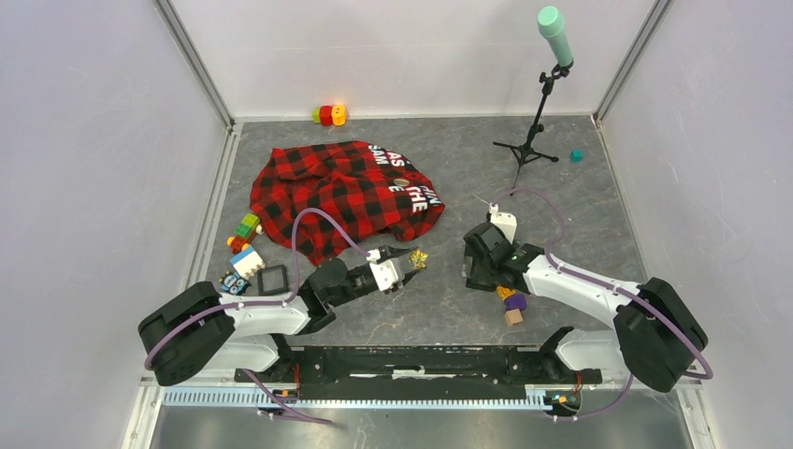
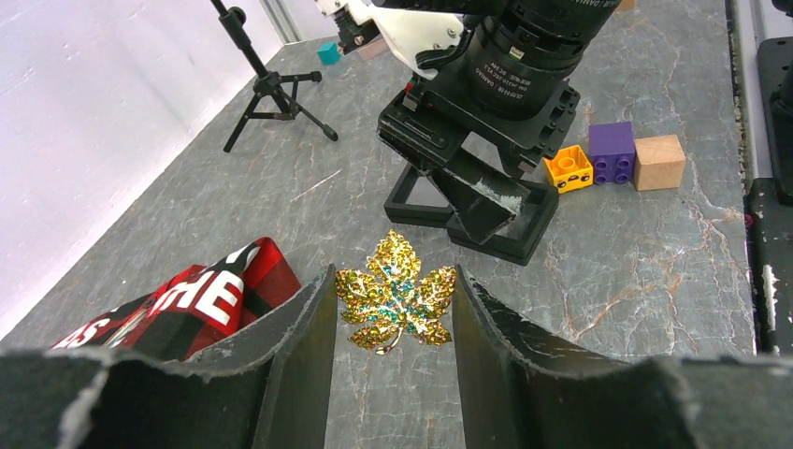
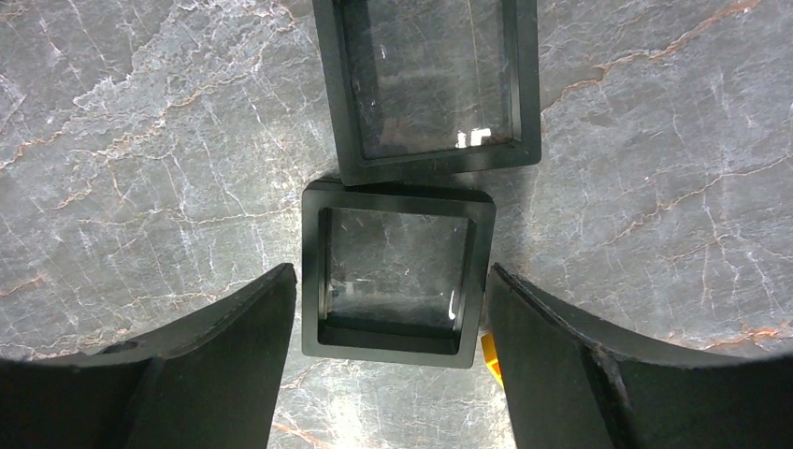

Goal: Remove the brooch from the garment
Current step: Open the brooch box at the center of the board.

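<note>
The left gripper (image 1: 410, 263) has its jaws clamped on the gold leaf brooch (image 2: 397, 295). It is clear of the shirt (image 1: 344, 195), which lies at 11 o'clock and is half hidden in the wrist view. The brooch is held up off the table (image 1: 561, 201). The right gripper (image 3: 393, 273), jaws apart, straddles a black tray (image 3: 402, 196). An orange sliver (image 3: 491, 360) peeks out at the tray's 5 o'clock.

The brooch (image 2: 396, 292) is a glittering gold leaf with green and blue-green stones through its middle. The garment (image 1: 346, 195) is red-and-black buffalo check with white block letters. The table (image 2: 655, 262) is grey, marbled with pale and rust-coloured veins; at its right lie a yellow-orange block (image 2: 569, 168), a purple block (image 2: 612, 152) and a tan cube (image 2: 659, 161), and at the far right a small cube (image 1: 577, 155) that looks teal.
</note>
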You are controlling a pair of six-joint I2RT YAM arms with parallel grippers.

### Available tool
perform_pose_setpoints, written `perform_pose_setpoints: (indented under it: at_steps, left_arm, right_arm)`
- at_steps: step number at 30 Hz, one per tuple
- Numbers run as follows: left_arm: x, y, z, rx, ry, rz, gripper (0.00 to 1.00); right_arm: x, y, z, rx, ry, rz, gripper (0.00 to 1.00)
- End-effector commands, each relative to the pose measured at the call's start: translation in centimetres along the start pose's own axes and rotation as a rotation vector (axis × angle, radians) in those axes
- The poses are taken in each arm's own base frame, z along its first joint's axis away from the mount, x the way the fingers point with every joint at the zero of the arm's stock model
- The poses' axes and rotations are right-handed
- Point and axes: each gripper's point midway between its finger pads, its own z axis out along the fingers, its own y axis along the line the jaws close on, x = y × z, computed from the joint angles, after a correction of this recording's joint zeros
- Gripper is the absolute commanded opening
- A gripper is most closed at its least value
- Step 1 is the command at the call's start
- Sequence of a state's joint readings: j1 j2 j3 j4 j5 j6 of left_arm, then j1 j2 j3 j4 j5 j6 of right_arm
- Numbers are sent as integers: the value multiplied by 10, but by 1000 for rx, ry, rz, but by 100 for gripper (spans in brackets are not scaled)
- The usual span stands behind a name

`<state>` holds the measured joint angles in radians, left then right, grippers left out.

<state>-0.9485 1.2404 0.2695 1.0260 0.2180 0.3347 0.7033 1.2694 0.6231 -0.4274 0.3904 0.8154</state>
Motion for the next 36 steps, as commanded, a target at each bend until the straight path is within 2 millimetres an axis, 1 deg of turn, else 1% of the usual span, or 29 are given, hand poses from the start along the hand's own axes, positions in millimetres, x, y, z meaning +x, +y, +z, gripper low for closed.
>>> perform_pose_setpoints:
  at_steps: [1, 10, 20, 25, 26, 30, 32, 36]
  left_arm:
    - [-23, 11, 5, -28, -63, 49, 39]
    - [-23, 11, 5, -24, -60, 52, 38]
    - [-22, 9, 5, -17, -56, 49, 36]
    - [-21, 9, 4, -17, -53, 50, 36]
    - [-21, 9, 4, -18, -52, 50, 36]
    - [-21, 9, 4, -16, -51, 54, 36]
    - [-21, 9, 5, -15, -49, 53, 36]
    - [-18, 7, 6, -6, -41, 52, 35]
  right_arm:
    - [-2, 0, 3, 8, -25, 19, 78]
    - [-1, -1, 4, 10, -24, 20, 76]
    - [-2, -3, 7, 25, -29, -1, 80]
    - [-3, -2, 7, 27, -31, -5, 79]
    - [-2, -3, 8, 31, -28, -6, 79]
    - [-3, -1, 7, 19, -28, -6, 73]
    - [-6, 4, 4, -9, -32, -13, 70]
    - [-15, 35, -9, -205, -63, -67, 65]
